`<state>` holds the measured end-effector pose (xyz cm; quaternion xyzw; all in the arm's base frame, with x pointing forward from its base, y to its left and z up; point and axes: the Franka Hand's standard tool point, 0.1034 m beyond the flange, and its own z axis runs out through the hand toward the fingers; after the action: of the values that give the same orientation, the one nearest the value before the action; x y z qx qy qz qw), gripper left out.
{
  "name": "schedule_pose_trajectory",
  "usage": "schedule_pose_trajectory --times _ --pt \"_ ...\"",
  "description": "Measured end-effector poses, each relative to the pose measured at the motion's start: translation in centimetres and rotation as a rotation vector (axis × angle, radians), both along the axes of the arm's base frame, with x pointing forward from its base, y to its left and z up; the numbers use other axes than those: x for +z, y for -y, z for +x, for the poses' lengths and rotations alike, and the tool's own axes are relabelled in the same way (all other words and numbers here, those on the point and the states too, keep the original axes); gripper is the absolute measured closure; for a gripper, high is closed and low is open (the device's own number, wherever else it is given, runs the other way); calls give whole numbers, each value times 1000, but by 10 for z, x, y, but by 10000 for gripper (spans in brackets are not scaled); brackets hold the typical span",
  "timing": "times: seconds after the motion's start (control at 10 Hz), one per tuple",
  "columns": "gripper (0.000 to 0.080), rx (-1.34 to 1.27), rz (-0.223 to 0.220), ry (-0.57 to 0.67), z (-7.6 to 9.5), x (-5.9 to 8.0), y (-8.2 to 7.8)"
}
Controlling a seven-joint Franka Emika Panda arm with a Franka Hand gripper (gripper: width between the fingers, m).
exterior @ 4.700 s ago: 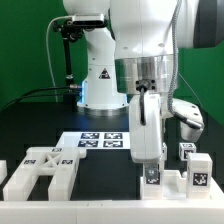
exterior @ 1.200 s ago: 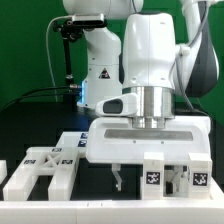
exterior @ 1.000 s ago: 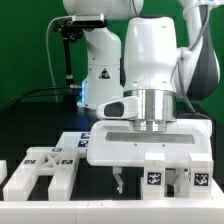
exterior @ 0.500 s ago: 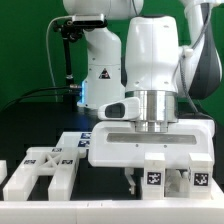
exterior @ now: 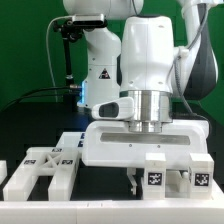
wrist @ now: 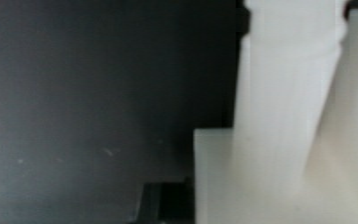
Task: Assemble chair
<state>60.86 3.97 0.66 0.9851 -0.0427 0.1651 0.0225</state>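
Note:
The chair is in loose white parts along the front of the table. A slotted flat panel point(exterior: 40, 170) lies at the exterior view's left. Two tagged square posts point(exterior: 154, 172) point(exterior: 198, 173) stand at the right with a lower block between them. My gripper point(exterior: 152, 181) hangs low just behind the two posts. One finger point(exterior: 135, 179) sits just left of the nearer post; the other is hidden behind the parts. In the wrist view a white post point(wrist: 291, 110) fills the right half of the frame.
The marker board point(exterior: 78, 141) lies on the black table behind the panel. The robot base point(exterior: 100, 75) stands at the back, with cables at the back left. A white ledge point(exterior: 60, 205) runs along the front.
The hand has turned broadside and come down behind the tagged posts. In the last second its visible finger slid inward to the right, toward the post, and then stopped.

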Motion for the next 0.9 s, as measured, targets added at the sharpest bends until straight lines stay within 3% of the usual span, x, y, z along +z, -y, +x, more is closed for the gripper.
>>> schedule_pose_trajectory --times 0.7,0.8,0.9 --pt "763 10 -4 -1 -1 2 2" --pt "763 71 -18 -36 -9 9 15" --pt "765 61 15 -123 -24 20 27"
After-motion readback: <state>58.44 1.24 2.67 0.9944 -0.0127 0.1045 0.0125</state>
